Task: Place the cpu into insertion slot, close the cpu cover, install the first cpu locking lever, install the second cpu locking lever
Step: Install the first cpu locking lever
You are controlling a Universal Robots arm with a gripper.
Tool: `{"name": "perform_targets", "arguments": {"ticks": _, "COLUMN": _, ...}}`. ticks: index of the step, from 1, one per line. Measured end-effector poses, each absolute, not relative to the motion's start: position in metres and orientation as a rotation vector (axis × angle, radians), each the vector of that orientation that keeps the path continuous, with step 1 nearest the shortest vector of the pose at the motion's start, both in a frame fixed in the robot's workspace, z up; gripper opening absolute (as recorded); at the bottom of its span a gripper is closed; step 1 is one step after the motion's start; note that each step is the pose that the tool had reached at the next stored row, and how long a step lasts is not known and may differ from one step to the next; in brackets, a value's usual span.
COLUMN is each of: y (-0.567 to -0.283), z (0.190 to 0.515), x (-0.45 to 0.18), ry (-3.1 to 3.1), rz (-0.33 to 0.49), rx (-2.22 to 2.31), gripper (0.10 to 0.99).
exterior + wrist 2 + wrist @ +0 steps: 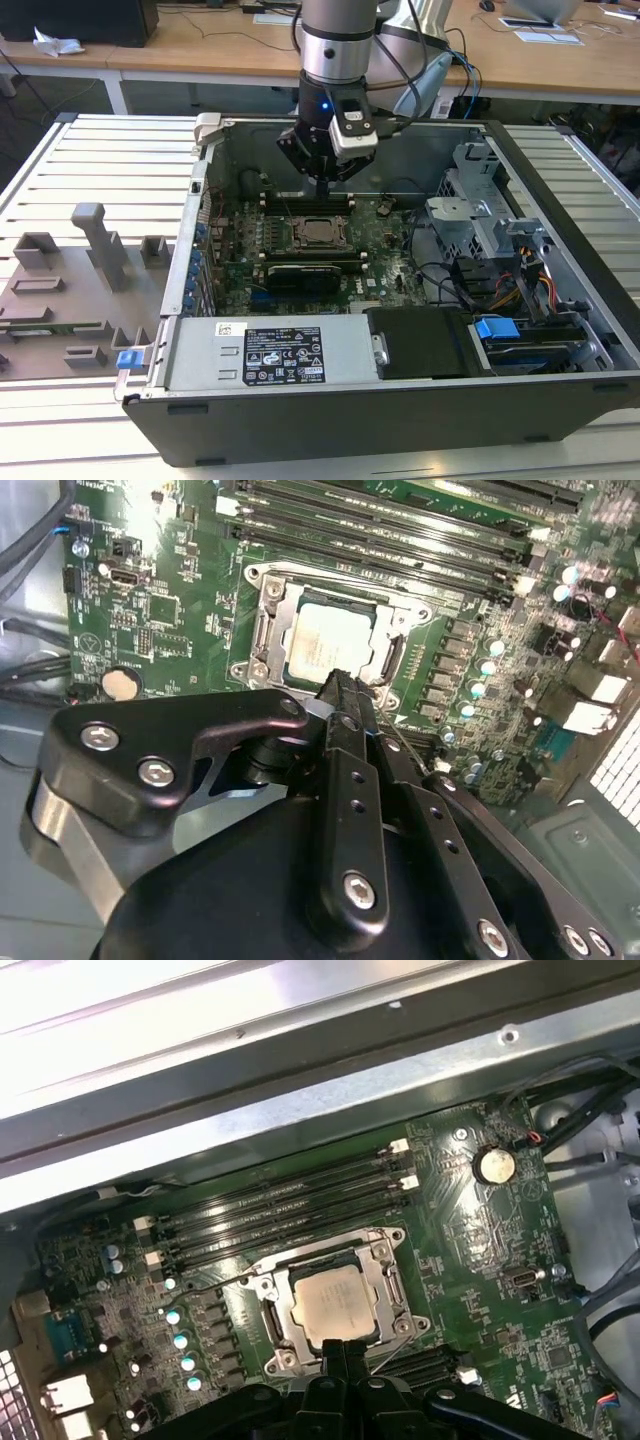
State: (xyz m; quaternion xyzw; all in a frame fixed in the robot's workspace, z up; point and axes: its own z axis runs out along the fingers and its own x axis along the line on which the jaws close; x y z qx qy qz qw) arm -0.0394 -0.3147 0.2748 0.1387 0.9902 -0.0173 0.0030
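Note:
The cpu (318, 231) lies flat in the insertion slot (300, 245) on the green motherboard inside the open computer case. In both wrist views its pale metal top (325, 645) (335, 1308) shows through the cut-out of the cpu cover (387, 1290) (268, 630), which lies down around it. A thin wire lever (215, 1275) sticks out from one corner of the socket. My gripper (322, 188) (343, 685) (340, 1352) hangs just above the socket's edge, toward the memory slots. Its fingers are shut with nothing between them.
Long black memory slots (280, 1210) run beside the socket. A black card (305, 275), the power supply (270, 355), a metal drive cage (480, 215) and loose cables (500, 290) fill the case. Its steel wall (300, 1080) stands close. Grey fixtures (70, 290) sit outside, at the exterior view's left.

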Motion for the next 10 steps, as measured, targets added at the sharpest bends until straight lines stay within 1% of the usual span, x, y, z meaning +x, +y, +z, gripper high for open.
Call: {"name": "perform_targets", "arguments": {"ticks": 10, "y": -0.3147, "z": 0.2748, "x": -0.0394, "ry": 3.125, "rz": -0.053, "rx": 0.219, "gripper": 0.106}}
